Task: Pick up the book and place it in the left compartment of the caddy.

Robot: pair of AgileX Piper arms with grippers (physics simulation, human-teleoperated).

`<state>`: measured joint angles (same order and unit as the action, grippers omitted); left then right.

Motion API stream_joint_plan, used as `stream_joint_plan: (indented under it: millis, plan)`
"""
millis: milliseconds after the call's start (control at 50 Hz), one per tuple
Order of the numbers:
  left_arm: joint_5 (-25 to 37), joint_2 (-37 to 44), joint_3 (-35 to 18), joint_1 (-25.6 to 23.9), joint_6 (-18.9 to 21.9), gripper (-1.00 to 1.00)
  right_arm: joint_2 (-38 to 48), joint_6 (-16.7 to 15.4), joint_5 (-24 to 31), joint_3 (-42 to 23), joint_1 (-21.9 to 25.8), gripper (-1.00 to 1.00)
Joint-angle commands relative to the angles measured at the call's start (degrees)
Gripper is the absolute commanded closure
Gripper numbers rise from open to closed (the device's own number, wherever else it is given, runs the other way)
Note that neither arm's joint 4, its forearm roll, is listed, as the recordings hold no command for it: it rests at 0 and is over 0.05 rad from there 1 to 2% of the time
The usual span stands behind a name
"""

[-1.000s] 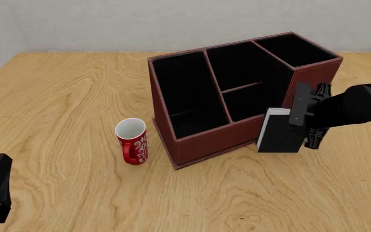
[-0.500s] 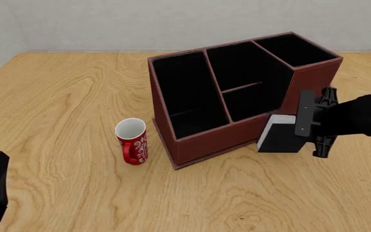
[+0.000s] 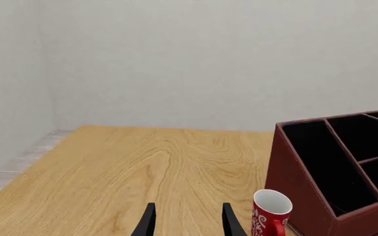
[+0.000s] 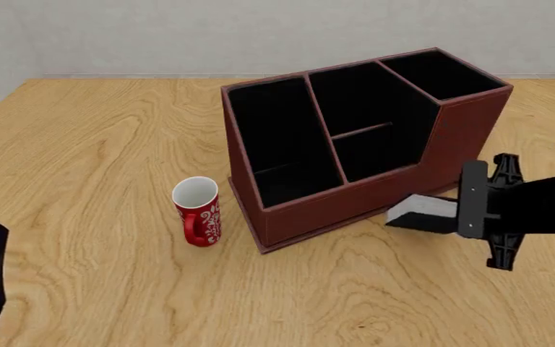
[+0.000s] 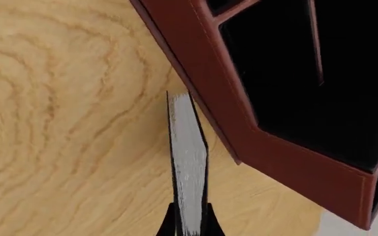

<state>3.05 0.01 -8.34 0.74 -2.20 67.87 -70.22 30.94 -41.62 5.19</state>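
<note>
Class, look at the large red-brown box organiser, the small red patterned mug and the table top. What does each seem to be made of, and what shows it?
The large red-brown box organiser: probably leatherette or covered board; matte walls with seam-like edges, black, possibly fabric lining.
The small red patterned mug: likely glazed ceramic; white inside, white swirls on red.
The table top: wood or wood-look laminate; pale grain rings, low sheen.

The caddy (image 4: 470,119) is dark red-brown with black lining, the book (image 4: 422,215) black with white page edges, the mug (image 4: 199,213) red with white swirls.
</note>
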Motion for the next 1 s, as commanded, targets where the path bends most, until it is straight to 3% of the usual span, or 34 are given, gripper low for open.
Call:
stream_joint_plan:
  millis: [20,380,420,580,780,900,1000]
  plan:
    - [0.3,0.0,-0.8,-0.6,-0.4,-1.00,-4.2,0.0,3.3,2.7,-0.1,1.00]
    - [0.1,0.0,-1.2,-1.4,-1.0,-1.00,-15.1,-2.4,10.6,3.7,-2.8,1.00]
    - [-0.3,0.0,-0.8,-1.5,-1.1,-1.00,-15.8,0.0,12.5,1.8,-1.5,1.00]
    - [-0.7,0.0,-0.5,-1.9,-1.3,-1.00,-19.8,-1.5,15.5,1.8,-3.0,1.00]
    - [-0.3,0.0,-1.4,-2.1,-1.7,-1.00,-24.3,-2.8,22.9,-2.9,-4.2,1.00]
    - [-1.2,0.0,-0.6,-2.3,-2.2,-1.00,-25.8,4.9,32.3,-10.8,1.9,1.00]
    - [-0.8,0.0,-1.0,-2.5,-2.5,-1.00,-26.2,9.1,37.5,-15.9,5.0,1.00]
